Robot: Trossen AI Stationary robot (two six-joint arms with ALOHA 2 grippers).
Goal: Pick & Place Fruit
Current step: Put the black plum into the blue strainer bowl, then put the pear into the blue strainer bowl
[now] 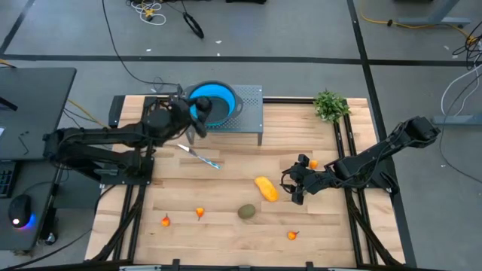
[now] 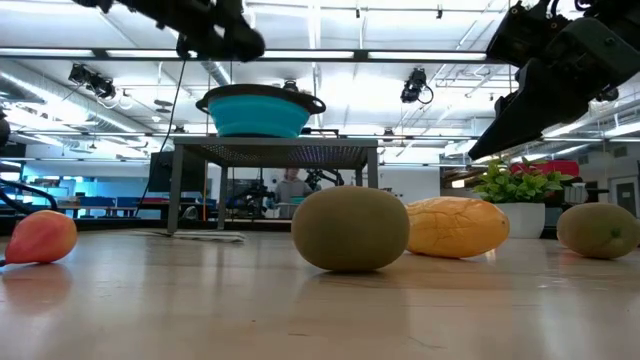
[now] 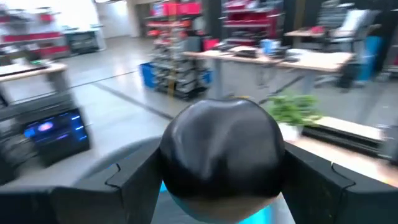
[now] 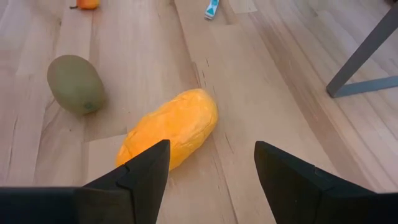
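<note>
Yellow oblong fruit (image 1: 265, 188) lies on the wooden desk (image 1: 226, 226) at roughly 4 o'clock from desk centre, long axis slanted. The right tool (image 1: 292, 186) hovers just beside it at its 3 o'clock end, fingers spread wide and holding nothing; in the right wrist view the fruit (image 4: 168, 127) sits ahead of the gap, offset toward one finger (image 4: 146, 171).

Handling judgement: the skin looks slightly crinkled and matte, so it probably grips well and is light and hollow. Take it across the narrow waist, not end to end; the tapered ends would likely squirt out of a closing grip.

An olive-brown oval (image 1: 247, 212) rests near the yellow fruit at its 7 o'clock. Its smooth, rounded form may roll when nudged.

The left tool (image 1: 197, 120) holds the dark ball (image 3: 219, 149) between widely parted fingers, above the blue bowl (image 1: 218, 100) on the grey stand (image 1: 252, 120) at 12 o'clock.

Tiny orange pieces (image 1: 199, 212) are scattered along the 6 o'clock edge.
</note>
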